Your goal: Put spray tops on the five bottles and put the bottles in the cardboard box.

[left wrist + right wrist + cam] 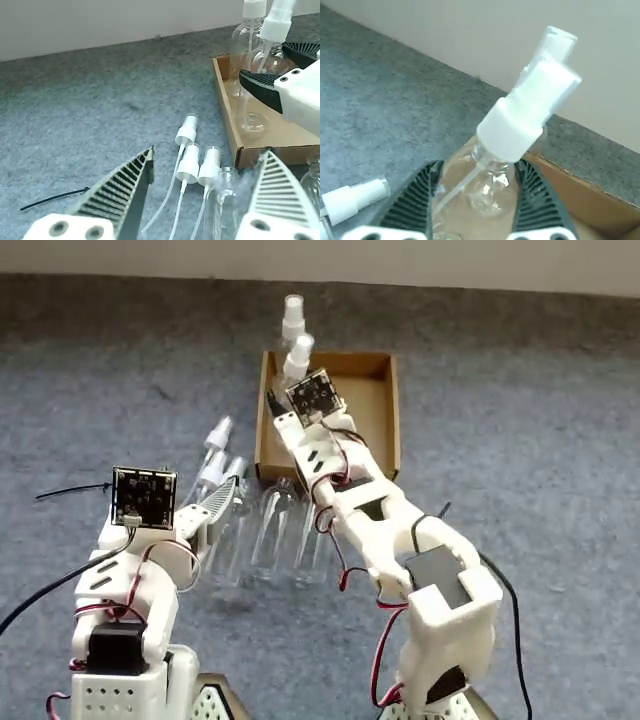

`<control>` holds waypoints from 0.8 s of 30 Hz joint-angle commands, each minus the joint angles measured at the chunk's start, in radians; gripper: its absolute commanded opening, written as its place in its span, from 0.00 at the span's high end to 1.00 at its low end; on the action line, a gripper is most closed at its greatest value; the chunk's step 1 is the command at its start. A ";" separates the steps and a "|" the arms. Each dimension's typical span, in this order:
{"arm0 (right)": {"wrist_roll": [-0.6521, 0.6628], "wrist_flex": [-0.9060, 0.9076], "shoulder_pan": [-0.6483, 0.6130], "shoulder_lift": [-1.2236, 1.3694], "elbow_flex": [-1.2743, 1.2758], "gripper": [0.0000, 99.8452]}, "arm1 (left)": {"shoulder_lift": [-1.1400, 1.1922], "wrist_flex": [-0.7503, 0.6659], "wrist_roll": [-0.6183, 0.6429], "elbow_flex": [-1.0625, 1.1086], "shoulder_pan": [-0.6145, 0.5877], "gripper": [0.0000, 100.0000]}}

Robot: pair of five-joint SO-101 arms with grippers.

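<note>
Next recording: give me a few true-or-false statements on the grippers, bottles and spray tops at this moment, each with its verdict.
1. The right gripper is shut on a bottle with its top on. True.
2. Three loose spray tops lie on the table. True.
3. The left gripper holds a spray top. False: it is open and empty, near the loose tops.
4. All five bottles have tops on. False: three topless bottles are on the table, on the arms' side of the box.
</note>
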 commanded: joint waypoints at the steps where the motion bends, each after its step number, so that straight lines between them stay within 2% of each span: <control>1: 0.014 -0.048 -0.005 -0.005 -0.008 1.00 | 0.002 -0.020 -0.003 -0.005 -0.015 0.70; 8: 0.018 -0.054 -0.005 -0.004 -0.016 1.00 | 0.002 -0.020 -0.003 -0.005 -0.015 0.70; 12: 0.107 -0.056 -0.008 -0.002 -0.016 1.00 | 0.002 -0.020 -0.003 -0.005 -0.015 0.70; 24: 0.106 -0.056 -0.010 0.087 -0.127 1.00 | 0.002 -0.020 -0.003 -0.005 -0.015 0.70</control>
